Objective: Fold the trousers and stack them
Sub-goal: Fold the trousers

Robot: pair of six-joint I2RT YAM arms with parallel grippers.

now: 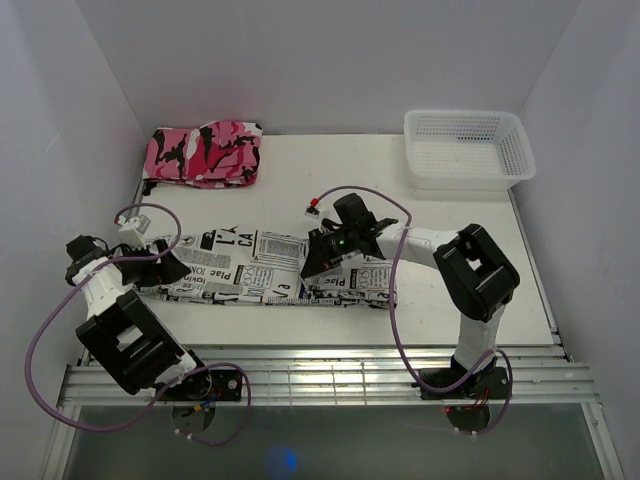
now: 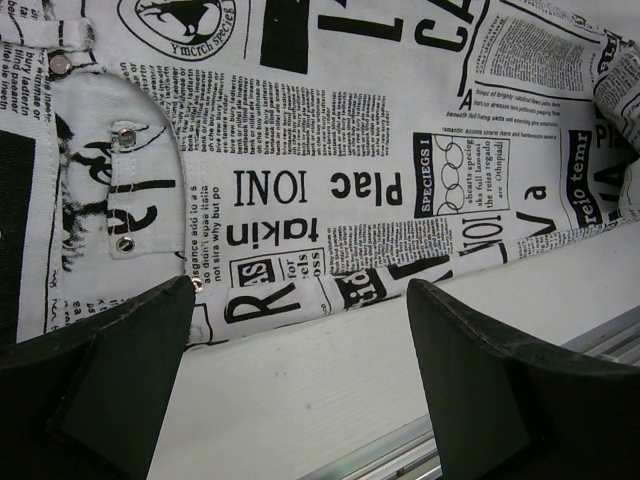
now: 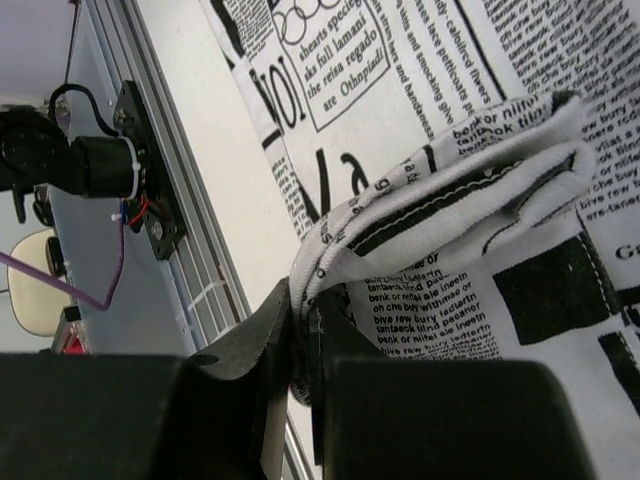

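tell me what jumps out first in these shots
The newspaper-print trousers lie stretched across the middle of the table, and the right gripper pinches a bunched fold of them. The left gripper stands wide open at their near edge. At the far edge sit a pink camouflage garment on the left and a white basket on the right.

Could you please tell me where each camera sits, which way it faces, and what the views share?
Top external: above and behind, looking down at table, trousers, left arm and right arm.
Left wrist: on the left arm, looking past open left fingers at the trousers' pocket end.
Right wrist: on the right arm, along shut right fingers pinching a trouser fold.
Shared: both wrist views show the ringed print panel.
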